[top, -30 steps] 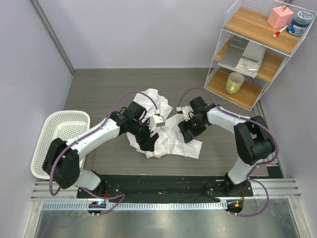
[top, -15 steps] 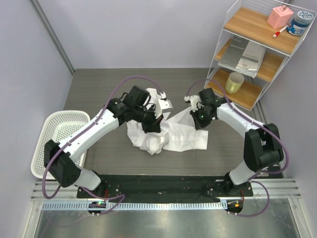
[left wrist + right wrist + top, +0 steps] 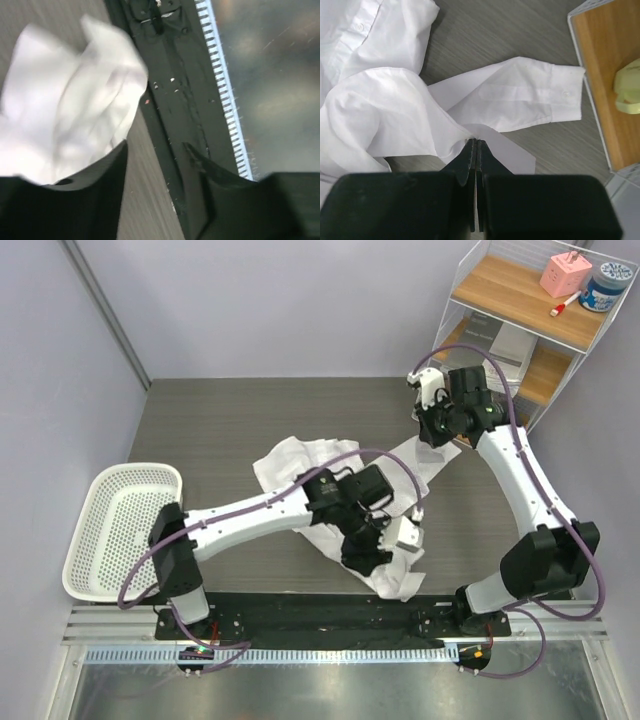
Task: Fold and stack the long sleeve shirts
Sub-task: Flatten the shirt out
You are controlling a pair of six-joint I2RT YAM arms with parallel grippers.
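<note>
On table (image 3: 200, 430), white shirt (image 3: 300, 455), right gripper (image 3: 476, 142) pinching it, left gripper (image 3: 155, 150) parted.

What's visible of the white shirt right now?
Thin, soft white shirt, crumpled and unfolded on the grey table. One long sleeve lies flat, its buttoned cuff toward the shelf. The right gripper is shut on a fold beside that sleeve. The left gripper is open over the shirt's near edge, with no cloth between its fingers.

Robot lab cell: partition walls (image 3: 300, 310), mounting rail (image 3: 320, 612), wire shelf (image 3: 520, 350).
</note>
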